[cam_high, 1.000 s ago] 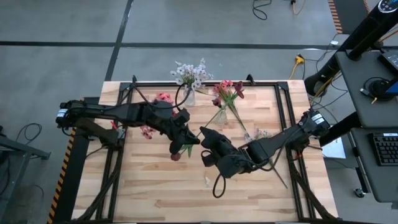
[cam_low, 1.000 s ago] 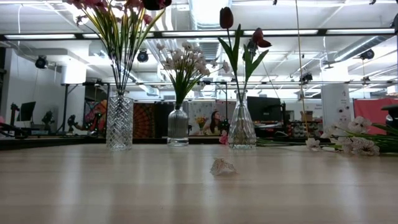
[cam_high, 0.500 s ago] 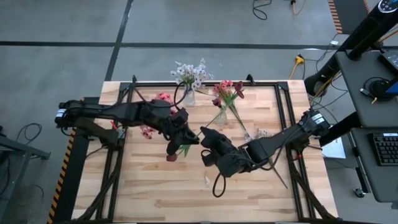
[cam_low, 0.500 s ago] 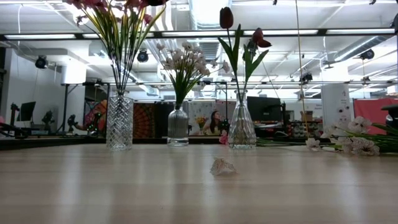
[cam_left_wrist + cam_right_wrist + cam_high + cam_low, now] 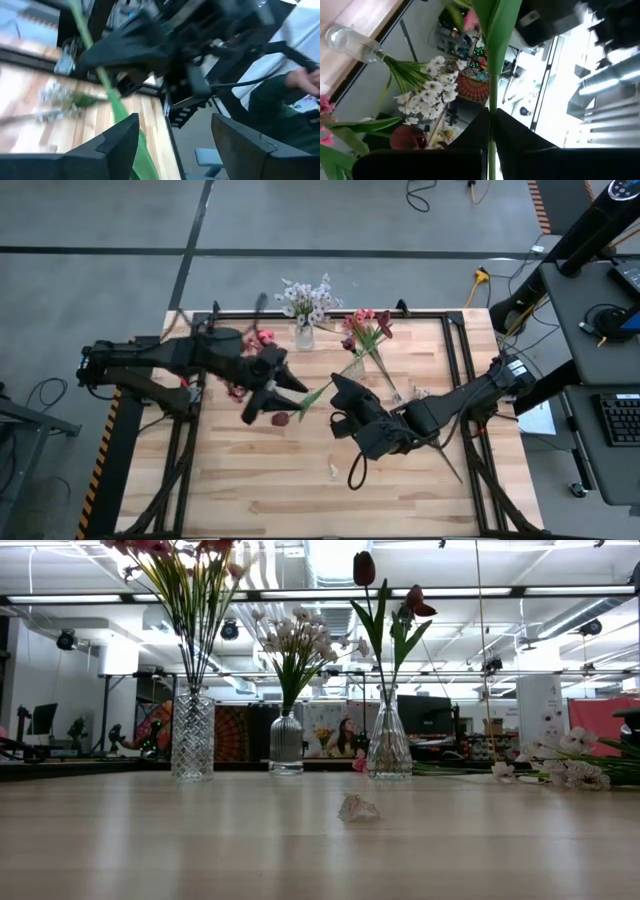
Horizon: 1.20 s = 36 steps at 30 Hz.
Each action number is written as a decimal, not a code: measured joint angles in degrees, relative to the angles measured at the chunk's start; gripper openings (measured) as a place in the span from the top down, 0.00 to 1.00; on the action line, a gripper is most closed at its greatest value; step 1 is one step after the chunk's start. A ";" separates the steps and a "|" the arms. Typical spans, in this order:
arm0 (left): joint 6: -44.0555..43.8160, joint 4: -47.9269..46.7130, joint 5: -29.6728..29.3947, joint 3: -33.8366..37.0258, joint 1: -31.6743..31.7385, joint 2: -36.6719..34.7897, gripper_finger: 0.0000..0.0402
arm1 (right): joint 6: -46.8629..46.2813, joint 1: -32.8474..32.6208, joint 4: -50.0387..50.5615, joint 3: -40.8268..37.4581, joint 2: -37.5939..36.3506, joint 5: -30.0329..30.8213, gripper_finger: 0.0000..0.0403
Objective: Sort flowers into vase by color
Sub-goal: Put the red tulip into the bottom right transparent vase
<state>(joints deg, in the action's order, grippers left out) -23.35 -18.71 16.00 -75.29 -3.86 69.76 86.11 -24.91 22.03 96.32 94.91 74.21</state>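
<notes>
A dark red tulip (image 5: 283,418) on a long green stem (image 5: 312,395) hangs above the table's middle, with my right gripper (image 5: 337,388) shut on it. My left gripper (image 5: 270,398) is open beside the bloom end. In its wrist view the stem (image 5: 107,87) runs between the spread fingers, close to one finger (image 5: 120,142). Three glass vases stand at the far side: one with pink flowers (image 5: 192,735), one with white flowers (image 5: 286,740), one with dark red tulips (image 5: 388,745). My right gripper pinches the tulip's green stem (image 5: 492,117) between its two fingers, below a broad leaf (image 5: 496,30). The fingers lie about level, come from the table's right and cross the stem. The flower is clear of the table, its bloom end reaching toward the left arm. My left gripper: I cannot tell whether a finger touches the stem.
Loose white blossoms (image 5: 560,770) and a bare stem (image 5: 450,462) lie on the table at the right. A fallen petal (image 5: 358,808) lies near the middle. A person's hand (image 5: 305,80) shows beyond the table. The near half of the wooden table (image 5: 250,500) has free room.
My left gripper has opened, let go of the tulip's stem and drawn back up and toward the table's left edge, rolling a little. The tulip stays aloft in my right gripper, its bloom end swung slightly toward the far edge.
</notes>
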 joint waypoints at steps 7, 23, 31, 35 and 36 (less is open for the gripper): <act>10.85 -6.34 -1.20 -6.80 0.00 -3.05 0.41 | -11.63 1.34 -0.39 2.89 -4.42 -6.42 0.97; 29.14 -16.93 -10.68 -6.38 -1.65 -8.85 0.41 | -72.90 12.70 -5.44 -18.21 -27.99 -56.33 0.97; 30.98 -10.83 -17.70 2.85 -5.29 -13.98 0.41 | -71.23 13.07 -42.72 -47.09 -37.62 -50.43 0.97; 32.33 -9.04 -20.84 5.04 -7.40 -16.83 0.41 | -71.44 13.07 -54.08 -55.22 -38.62 -42.50 0.97; 32.58 -8.60 -21.50 5.33 -7.94 -17.47 0.41 | -71.83 13.11 -56.87 -56.88 -38.52 -41.56 0.97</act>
<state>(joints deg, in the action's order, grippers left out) 9.23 -27.32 -5.50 -69.96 -11.80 52.29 14.28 -11.79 -34.85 39.44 56.39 32.65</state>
